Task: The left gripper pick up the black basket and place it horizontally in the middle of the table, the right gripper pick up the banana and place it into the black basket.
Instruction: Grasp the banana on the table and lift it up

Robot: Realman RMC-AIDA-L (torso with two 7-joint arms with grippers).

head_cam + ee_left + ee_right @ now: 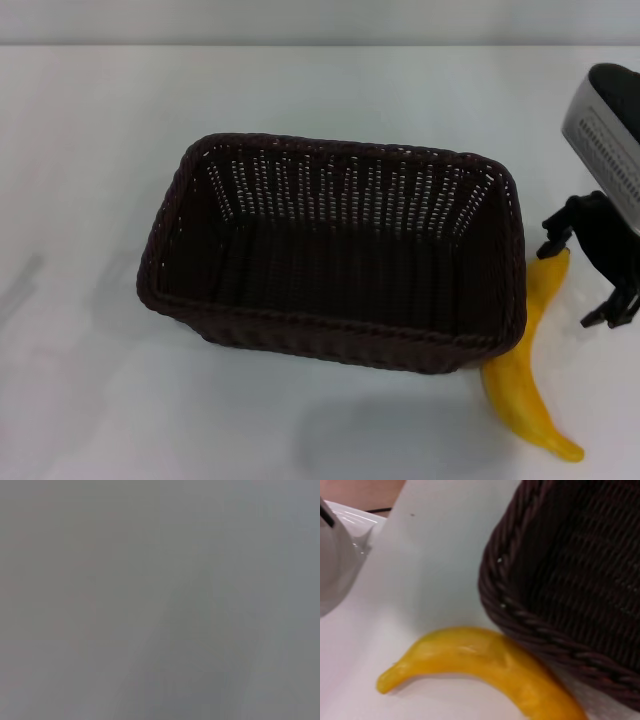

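Note:
The black basket stands upright and lengthwise across the middle of the white table, empty inside. The yellow banana lies on the table against the basket's right front corner, its far tip pointing away from me. My right gripper hovers at the right edge, just over the banana's far tip, jaws spread and empty. The right wrist view shows the banana lying beside the basket's braided rim. My left gripper is out of view; the left wrist view shows only a grey blur.
The right gripper's silver-grey housing reaches in from the right edge. A white glossy object sits beyond the table's edge in the right wrist view. Bare tabletop lies left of and behind the basket.

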